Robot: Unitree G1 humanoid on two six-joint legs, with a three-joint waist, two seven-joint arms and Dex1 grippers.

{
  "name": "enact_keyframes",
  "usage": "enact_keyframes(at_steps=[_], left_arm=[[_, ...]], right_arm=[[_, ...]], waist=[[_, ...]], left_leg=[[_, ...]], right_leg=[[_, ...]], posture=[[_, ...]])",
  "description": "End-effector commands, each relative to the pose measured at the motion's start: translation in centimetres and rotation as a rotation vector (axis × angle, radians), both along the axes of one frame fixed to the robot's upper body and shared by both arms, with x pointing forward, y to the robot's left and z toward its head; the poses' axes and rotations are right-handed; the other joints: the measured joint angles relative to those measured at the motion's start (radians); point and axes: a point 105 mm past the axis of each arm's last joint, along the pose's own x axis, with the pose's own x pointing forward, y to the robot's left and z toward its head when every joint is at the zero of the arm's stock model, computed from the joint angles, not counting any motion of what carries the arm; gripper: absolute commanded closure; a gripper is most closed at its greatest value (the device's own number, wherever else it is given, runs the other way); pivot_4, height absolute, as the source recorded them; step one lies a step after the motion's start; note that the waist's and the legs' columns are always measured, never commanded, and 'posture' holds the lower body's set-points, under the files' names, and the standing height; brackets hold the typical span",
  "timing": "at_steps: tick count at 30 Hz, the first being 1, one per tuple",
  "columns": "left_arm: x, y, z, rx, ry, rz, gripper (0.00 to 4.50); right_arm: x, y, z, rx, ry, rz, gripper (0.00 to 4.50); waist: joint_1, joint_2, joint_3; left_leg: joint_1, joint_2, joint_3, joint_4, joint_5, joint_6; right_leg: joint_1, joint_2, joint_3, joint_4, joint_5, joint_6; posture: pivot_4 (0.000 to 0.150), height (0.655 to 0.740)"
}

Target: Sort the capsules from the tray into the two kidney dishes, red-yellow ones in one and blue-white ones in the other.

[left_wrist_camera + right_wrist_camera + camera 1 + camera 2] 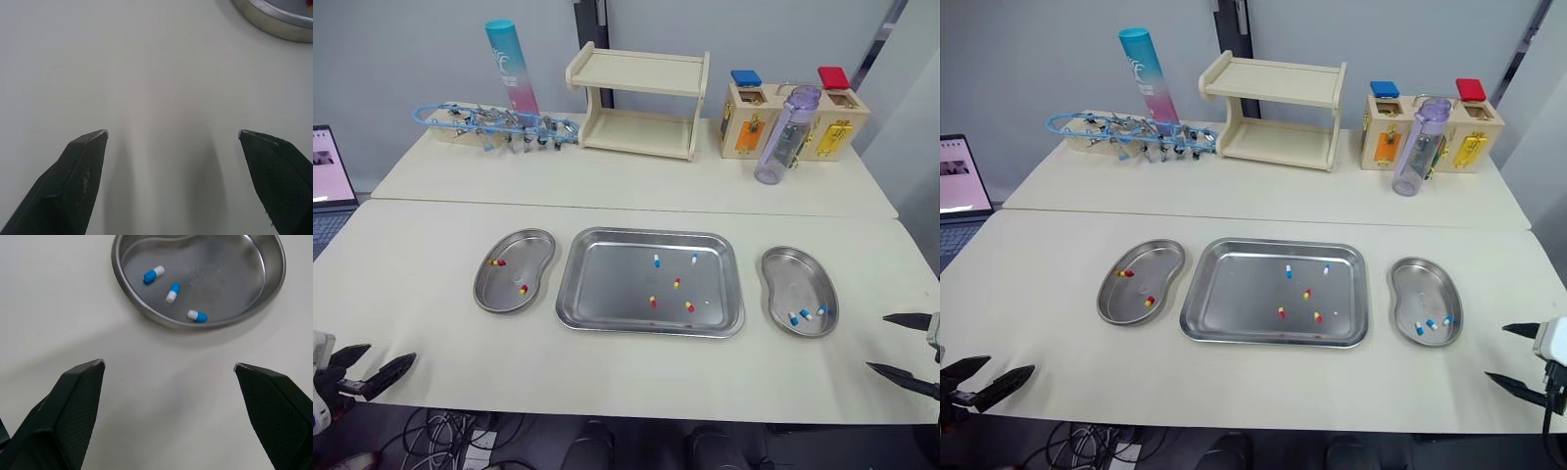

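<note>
A steel tray (pixel 607 294) lies mid-table. It holds two blue-white capsules (pixel 657 260) and three red-yellow capsules (pixel 676 283). To its left, the left kidney dish (pixel 524 250) contains two red-yellow capsules (pixel 523 289). On the other side, the right kidney dish (pixel 793 274) holds three blue-white capsules (pixel 806 314). My left gripper (pixel 389 354) hangs open at the front left edge, above bare table, with the dish rim (pixel 274 19) ahead. My right gripper (pixel 878 343) is open at the front right, just short of the right dish (pixel 220 264) and its capsules (pixel 172 292).
Along the back table stand a wooden shelf (pixel 641 103), a purple bottle (pixel 785 135), a wooden latch box (pixel 832 117), a teal-pink tube (pixel 512 69) and a blue wire toy (pixel 499 125). A laptop (pixel 328 181) sits far left.
</note>
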Motion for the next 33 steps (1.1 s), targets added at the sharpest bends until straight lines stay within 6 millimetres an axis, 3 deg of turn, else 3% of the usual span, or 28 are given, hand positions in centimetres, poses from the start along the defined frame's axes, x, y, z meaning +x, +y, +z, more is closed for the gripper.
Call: enact_keyframes(at_steps=[1,5,11,15,19,25,31,33], left_arm=[[0.7,-1.4,0.6,0.015,-0.018,-0.077,0.06],[1.0,-2.4,0.1,0.002,-0.016,-0.108,0.06],[0.8,-3.1,0.1,0.007,-0.007,-0.147,0.06],[0.7,-3.3,0.3,0.024,-0.001,-0.176,0.06],[1.5,-5.0,1.7,0.052,-0.043,-0.284,0.06],[5.0,-12.0,4.1,0.11,-0.108,-0.668,0.06],[8.1,-17.1,5.3,0.087,-0.172,-0.896,0.06],[9.0,-19.1,5.2,0.075,-0.187,-0.976,0.45]], right_arm=[[1.0,3.9,2.5,0.068,-0.1,0.105,0.0],[0.9,10.4,3.0,0.208,-0.138,0.229,0.0],[0.2,17.1,2.1,0.377,-0.141,0.301,0.0],[0.2,18.8,1.2,0.41,-0.124,0.301,0.0],[0.1,19.4,0.3,0.423,-0.121,0.285,0.0],[-0.5,19.8,-1.3,0.427,-0.077,0.283,0.0],[-0.1,20.6,-1.3,0.454,-0.094,0.275,0.0],[0.0,20.9,-1.2,0.461,-0.095,0.274,0.0]], waist=[[0.0,0.0,0.0],[0.002,0.0,0.0],[0.002,-0.002,-0.001],[0.002,-0.001,-0.001],[0.004,-0.003,-0.002],[0.012,-0.003,-0.002],[-0.006,-0.002,-0.001],[-0.009,-0.001,-0.001]], left_leg=[[0.0,0.0,0.0,0.0,0.0,0.0],[-0.001,0.0,-0.001,0.0,0.0,0.0],[-0.002,0.0,-0.001,0.0,0.0,0.0],[-0.002,0.0,-0.001,0.0,0.0,0.0],[-0.002,0.0,-0.002,0.0,0.0,0.0],[-0.002,0.0,-0.002,0.0,0.0,0.0],[-0.002,0.0,-0.002,0.0,0.0,0.0],[-0.003,0.0,-0.002,0.0,0.0,0.0]], right_leg=[[0.0,0.0,0.0,0.0,0.0,0.0],[0.0,0.0,0.0,0.0,0.0,0.0],[-0.001,0.0,-0.001,0.0,0.0,0.0],[-0.002,0.0,-0.001,0.0,0.0,0.0],[-0.005,0.0,-0.001,0.0,0.0,0.0],[-0.005,0.0,-0.001,0.0,0.0,0.0],[-0.004,0.001,-0.001,0.002,0.0,0.0],[-0.004,0.001,-0.001,0.003,0.0,0.0]], posture=[[0.15,0.74],[0.15,0.74],[0.15,0.74],[0.15,0.74],[0.15,0.74],[0.15,0.74],[0.15,0.74],[0.15,0.74]])
